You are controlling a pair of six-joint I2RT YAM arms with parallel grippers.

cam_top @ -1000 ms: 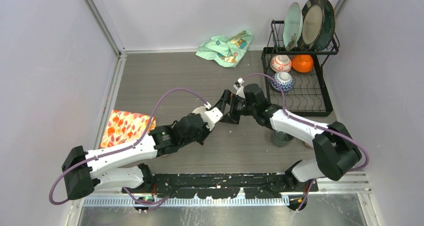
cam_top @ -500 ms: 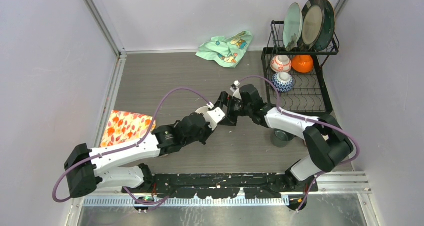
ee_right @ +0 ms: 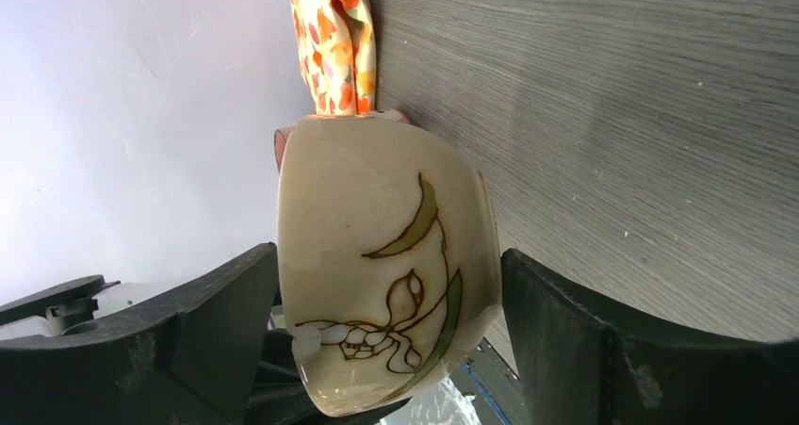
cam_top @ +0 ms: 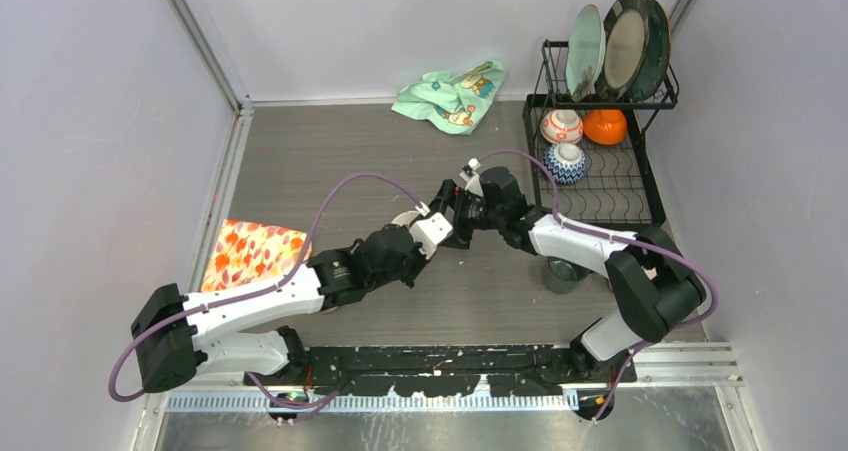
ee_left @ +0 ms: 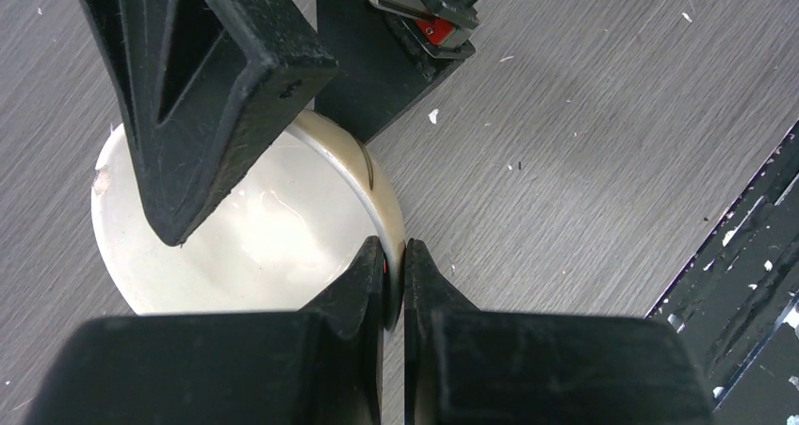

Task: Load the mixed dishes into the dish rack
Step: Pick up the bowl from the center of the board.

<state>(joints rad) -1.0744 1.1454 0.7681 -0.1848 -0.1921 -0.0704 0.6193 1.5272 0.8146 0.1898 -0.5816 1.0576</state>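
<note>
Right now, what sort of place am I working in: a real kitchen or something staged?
Probably a robot test cell staged as a dishwashing station: blank pale walls on metal framing box in a wood-grain table, with a loaded dish rack in the corner.

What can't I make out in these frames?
Top external: bowl mostly hidden beneath the arms.
Right wrist: whether the right gripper jaws press the bowl; edges too close to tell.
Top external: dark cup half hidden under the right arm.
Right wrist: pink object behind the bowl, only a sliver shows.
</note>
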